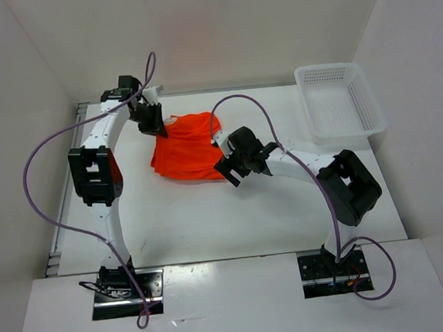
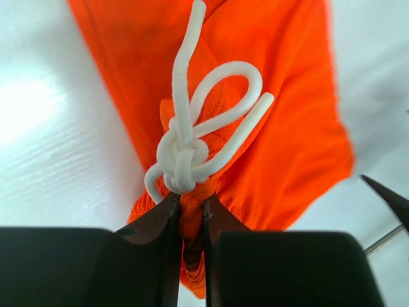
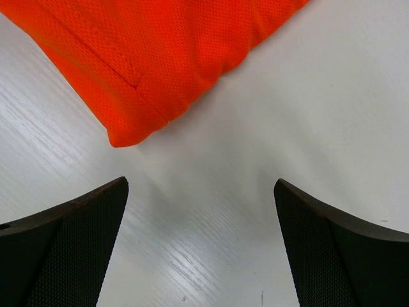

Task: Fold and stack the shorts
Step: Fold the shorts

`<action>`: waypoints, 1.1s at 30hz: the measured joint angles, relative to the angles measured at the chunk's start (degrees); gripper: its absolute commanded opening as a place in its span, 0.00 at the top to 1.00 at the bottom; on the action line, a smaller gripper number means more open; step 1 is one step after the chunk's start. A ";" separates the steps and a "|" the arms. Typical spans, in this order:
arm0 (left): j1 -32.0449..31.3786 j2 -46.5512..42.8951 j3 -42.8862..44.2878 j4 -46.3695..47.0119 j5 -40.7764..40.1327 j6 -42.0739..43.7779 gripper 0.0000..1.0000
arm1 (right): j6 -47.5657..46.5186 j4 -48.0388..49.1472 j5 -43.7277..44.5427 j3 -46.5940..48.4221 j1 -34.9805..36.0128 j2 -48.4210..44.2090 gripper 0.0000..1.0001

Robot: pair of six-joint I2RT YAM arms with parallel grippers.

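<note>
Pinching the waistband of the shorts (image 2: 281, 128), the left tool (image 2: 190, 203) likely readies a fold. Beside the hem the right tool (image 3: 201, 185) hovers — spread wide.

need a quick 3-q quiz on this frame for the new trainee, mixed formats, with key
1. True or false: the right gripper is clamped on the shorts.
2. What does the left gripper pinch? A) nothing B) orange cloth just below the drawstring knot C) a purple cable
3. Fill in: seen from above, the white basket sits at the far ____ corner of the table.
Key: 1 false, its jaws stand wide open over bare table beside the hem. 2 B. 3 right.
</note>
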 measured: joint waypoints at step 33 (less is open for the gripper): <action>1.16 10.88 11.72 4.79 -9.25 0.02 0.11 | -1.64 1.42 1.55 0.04 0.00 -0.81 0.00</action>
